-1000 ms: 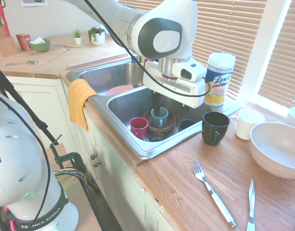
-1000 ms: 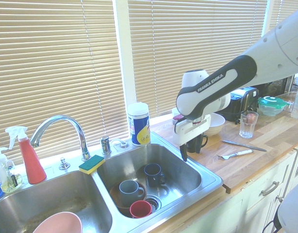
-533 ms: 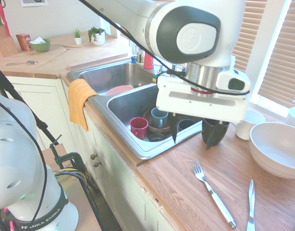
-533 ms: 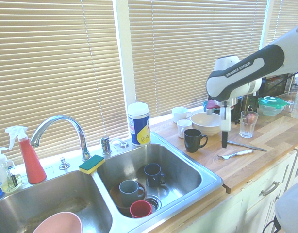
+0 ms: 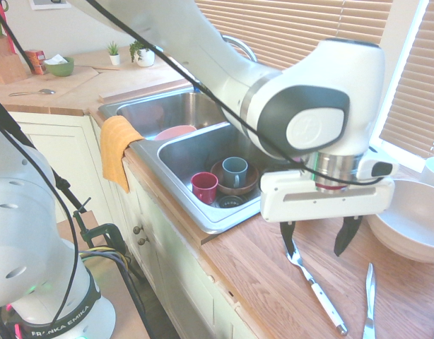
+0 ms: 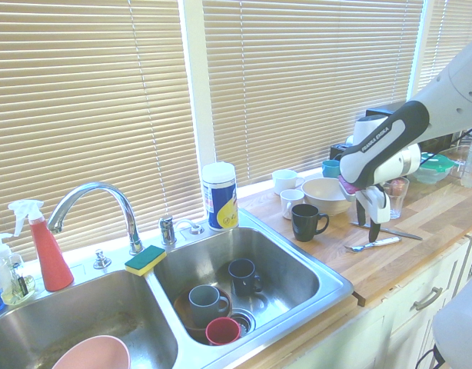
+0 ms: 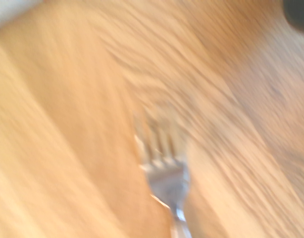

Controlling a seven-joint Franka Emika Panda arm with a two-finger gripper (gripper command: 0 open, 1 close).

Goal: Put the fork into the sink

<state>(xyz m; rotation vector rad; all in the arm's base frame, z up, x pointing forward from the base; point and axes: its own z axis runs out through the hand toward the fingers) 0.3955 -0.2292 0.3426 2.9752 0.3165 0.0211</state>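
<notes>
My arm is glossy white plastic in rounded, swollen segments, with a dark grey oval panel set into the big joint above my wrist; a pale circular cap sits in the middle of that panel. From the far side, the dark band on my forearm carries white lettering — FRANKA EMIKA. Below the joint comes a short silver metal collar, edged with a thin pink-red ring. My white box-shaped two-finger gripper [image 5: 321, 239] is a wide, flat-faced block with two short black fingers [image 5: 287, 234] tapering to points. Thin black cables trail along my upper segments — loose, looping lines against the white shell.
</notes>
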